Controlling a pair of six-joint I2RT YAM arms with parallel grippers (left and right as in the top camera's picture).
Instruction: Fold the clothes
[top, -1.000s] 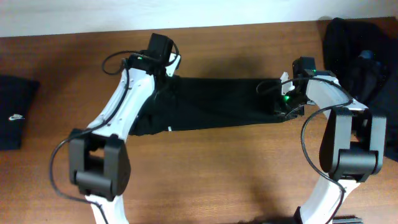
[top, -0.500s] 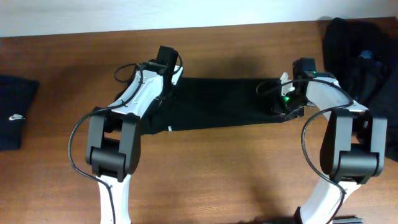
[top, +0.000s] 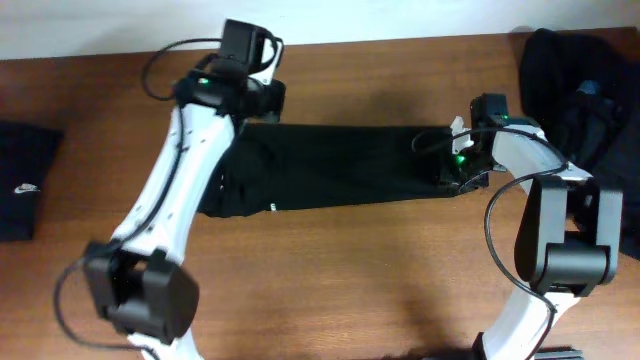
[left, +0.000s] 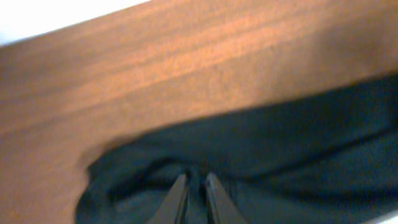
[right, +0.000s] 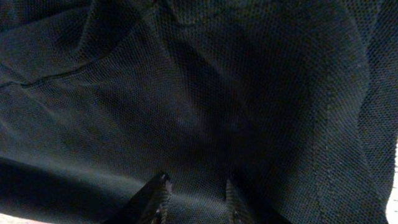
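Fabric first: the shirt (top: 340, 165) looks like thin black mesh, soft and floppy. It should weigh next to nothing, sag wherever it isn't held, and lose its shape if it gets dragged. Probably not fragile, and likely not very slippery on wood. It lies as a long band across the middle of the table (top: 350, 280), stretched between the two arms.

Best holds are probably the end corners or a hem, where a pinch catches every layer. Grabbing mid-panel would likely just tent up the top one.

The left claw (left: 196, 178) is raised above the band's left end, fingers nearly together with the cloth well below the tips, so it reads as empty. The right claw (right: 197, 180) is down on the right end, fingers partly apart with mesh all around them. Whether it has a fold or just rests there, can't tell.

The surface is plain brown wood, flat and matte, with bare wood on the near side of the band between the arms. A folded black piece (top: 22, 185) with a white logo sits at the left edge, and a loose dark pile (top: 580, 80) at the back right corner. A white wall (top: 100, 25) runs along the back.
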